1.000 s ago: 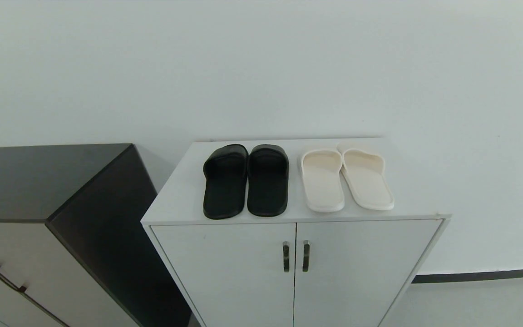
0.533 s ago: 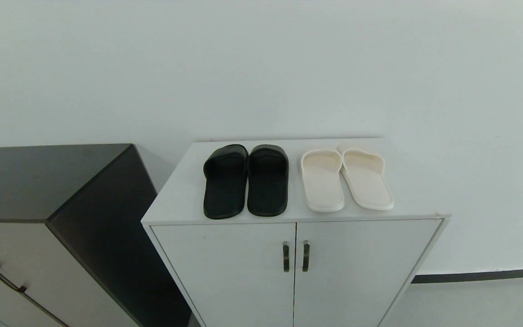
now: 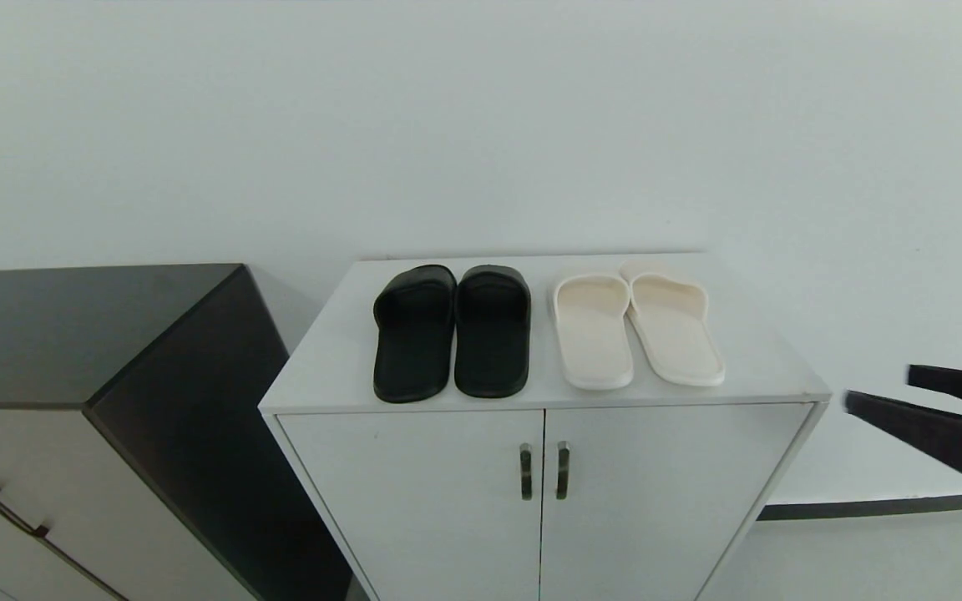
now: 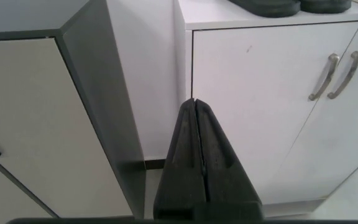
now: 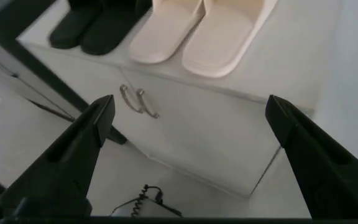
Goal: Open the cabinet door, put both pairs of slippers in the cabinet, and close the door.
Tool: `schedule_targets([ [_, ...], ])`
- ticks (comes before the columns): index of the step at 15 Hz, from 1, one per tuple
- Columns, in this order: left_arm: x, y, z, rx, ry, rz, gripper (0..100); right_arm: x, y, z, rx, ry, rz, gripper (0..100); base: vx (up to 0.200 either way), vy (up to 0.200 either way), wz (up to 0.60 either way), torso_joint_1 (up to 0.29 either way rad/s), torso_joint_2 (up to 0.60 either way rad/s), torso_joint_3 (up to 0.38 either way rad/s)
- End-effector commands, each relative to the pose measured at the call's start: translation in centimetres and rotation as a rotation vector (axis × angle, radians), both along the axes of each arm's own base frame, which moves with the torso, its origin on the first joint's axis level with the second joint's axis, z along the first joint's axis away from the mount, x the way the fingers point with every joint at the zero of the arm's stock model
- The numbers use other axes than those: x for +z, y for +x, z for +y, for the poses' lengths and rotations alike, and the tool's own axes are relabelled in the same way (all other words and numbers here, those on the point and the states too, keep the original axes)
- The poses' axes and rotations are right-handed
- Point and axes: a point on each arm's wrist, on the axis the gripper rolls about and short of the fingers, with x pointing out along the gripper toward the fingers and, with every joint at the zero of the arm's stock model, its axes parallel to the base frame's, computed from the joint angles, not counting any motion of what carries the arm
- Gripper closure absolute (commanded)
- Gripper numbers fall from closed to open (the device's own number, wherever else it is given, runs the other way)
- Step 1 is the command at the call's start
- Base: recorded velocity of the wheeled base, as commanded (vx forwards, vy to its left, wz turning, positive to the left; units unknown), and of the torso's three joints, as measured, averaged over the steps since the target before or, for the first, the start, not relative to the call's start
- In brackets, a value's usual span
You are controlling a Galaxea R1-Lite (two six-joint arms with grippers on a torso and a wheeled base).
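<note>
1. Both pairs lie side by side on the cabinet top, toes pointing away from the robot. The black slippers are on its left and the cream slippers on its right. Both doors are closed.
2. The right end effector is spread wide off the cabinet's right front corner. The left end effector is pressed shut, low before the left door.
3. The slippers look light and bendy (probably foam), so pinching the two adjoining straps should lift a pair.
4. The slim door handles look rigid, so one should be hooked first.
</note>
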Motion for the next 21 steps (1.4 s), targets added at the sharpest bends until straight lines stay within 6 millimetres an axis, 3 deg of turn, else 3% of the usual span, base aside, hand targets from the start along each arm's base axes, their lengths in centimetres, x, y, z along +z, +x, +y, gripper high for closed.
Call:
schedule_targets([
  [1,0.0,0.0,0.0,0.000,0.000,0.000,100,-2.5,7.2,9.6,-0.099,-0.063,0.054,0,0.000,0.000,0.00,0.000,0.00,0.000],
  [5,0.0,0.0,0.0,0.005,-0.005,0.000,100,-2.3,12.2,13.8,-0.247,-0.042,0.001,0,0.000,0.000,0.00,0.000,0.00,0.000],
  [10,0.0,0.0,0.0,0.003,-0.007,0.000,100,-2.7,15.4,15.7,-0.338,-0.045,-0.025,0,0.000,0.000,0.00,0.000,0.00,0.000],
  [14,0.0,0.0,0.0,0.003,-0.008,0.000,100,-2.9,17.9,15.7,-0.375,-0.041,-0.034,0,0.000,0.000,0.00,0.000,0.00,0.000],
  [16,0.0,0.0,0.0,0.003,-0.017,0.000,100,-3.1,20.1,15.2,-0.400,-0.052,-0.047,0,0.000,0.000,0.00,0.000,0.00,0.000],
  [21,0.0,0.0,0.0,0.003,-0.025,0.000,100,-3.1,22.5,15.0,-0.382,-0.069,-0.073,0,0.000,0.000,0.00,0.000,0.00,0.000],
])
